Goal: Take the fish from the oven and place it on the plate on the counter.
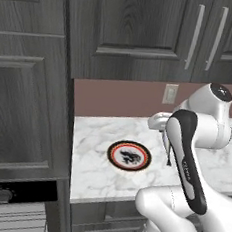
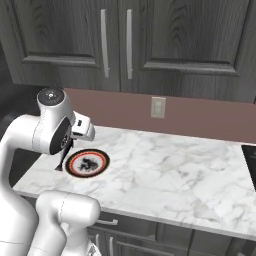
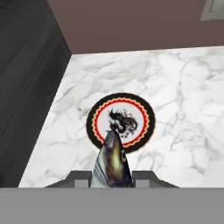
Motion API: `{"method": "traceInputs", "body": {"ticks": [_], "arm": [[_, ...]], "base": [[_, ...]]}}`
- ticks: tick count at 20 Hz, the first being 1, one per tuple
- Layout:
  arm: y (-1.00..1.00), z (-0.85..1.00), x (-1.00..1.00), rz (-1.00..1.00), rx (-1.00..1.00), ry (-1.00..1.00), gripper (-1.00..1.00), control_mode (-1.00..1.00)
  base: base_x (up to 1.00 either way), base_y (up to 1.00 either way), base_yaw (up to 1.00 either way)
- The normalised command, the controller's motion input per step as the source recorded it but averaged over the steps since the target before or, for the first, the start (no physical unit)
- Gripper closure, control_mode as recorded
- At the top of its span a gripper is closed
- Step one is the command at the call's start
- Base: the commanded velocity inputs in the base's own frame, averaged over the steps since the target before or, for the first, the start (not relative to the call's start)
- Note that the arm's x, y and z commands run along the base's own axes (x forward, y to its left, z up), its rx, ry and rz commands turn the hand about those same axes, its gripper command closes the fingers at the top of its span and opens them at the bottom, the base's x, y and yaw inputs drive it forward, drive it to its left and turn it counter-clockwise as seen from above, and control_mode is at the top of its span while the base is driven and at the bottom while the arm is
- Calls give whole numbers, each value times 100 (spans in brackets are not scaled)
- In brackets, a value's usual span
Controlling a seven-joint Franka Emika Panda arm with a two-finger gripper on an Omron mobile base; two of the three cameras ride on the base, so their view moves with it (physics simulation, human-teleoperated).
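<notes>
The fish (image 3: 112, 164) is clamped between the fingers of the gripper (image 3: 112, 181), head pointing away from the hand toward the plate (image 3: 121, 123). It is held above the marble counter (image 3: 183, 109), near the plate's edge. The plate sits on the counter beside the dark cabinet wall (image 3: 26, 87).

No readable text, brand, number or sign appears anywhere. The small round plate with dark edge, red ring and white centre (image 3: 121, 121) bears only a dark, wordless figure, and the white robot arm's markings are too blurred to read.
</notes>
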Motion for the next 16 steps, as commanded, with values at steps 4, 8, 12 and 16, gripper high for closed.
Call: {"method": "traceInputs", "body": {"ticks": [4, 8, 12, 16], "arm": [[0, 0, 0, 0, 0, 0, 100, 100], [0, 0, 0, 0, 0, 0, 100, 100], [0, 0, 0, 0, 0, 0, 100, 100], [0, 0, 0, 0, 0, 0, 100, 100]], "base": [[0, 0, 0], [0, 0, 0], [0, 0, 0], [0, 0, 0]]}}
